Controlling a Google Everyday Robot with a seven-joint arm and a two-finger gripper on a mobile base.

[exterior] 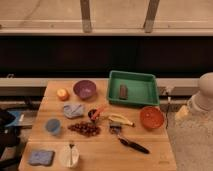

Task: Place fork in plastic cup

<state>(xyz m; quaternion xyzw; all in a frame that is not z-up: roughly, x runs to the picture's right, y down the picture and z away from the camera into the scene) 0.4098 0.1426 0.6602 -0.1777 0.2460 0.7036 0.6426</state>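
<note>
1. Desk [100, 150]: wooden, carrying all the items.
2. Green tray [142, 90]: at the back right of the desk, with a dark object lying in it.
3. End effector [183, 112]: a pale shape below the white arm, beyond the desk's right edge and well apart from the task items. I cannot tell whether it is spread or pressed together.
4. Purple bowl [84, 89]: at the back, left of the tray.
5. White cup [64, 160]: at the front left, just beside a blue sponge [41, 157].
6. Plastic cup [53, 126]: light blue, upright, on the left side between the purple bowl and the white cup.
7. Fork [71, 149]: thin and dark, resting on the white cup, apart from the plastic cup.
</note>
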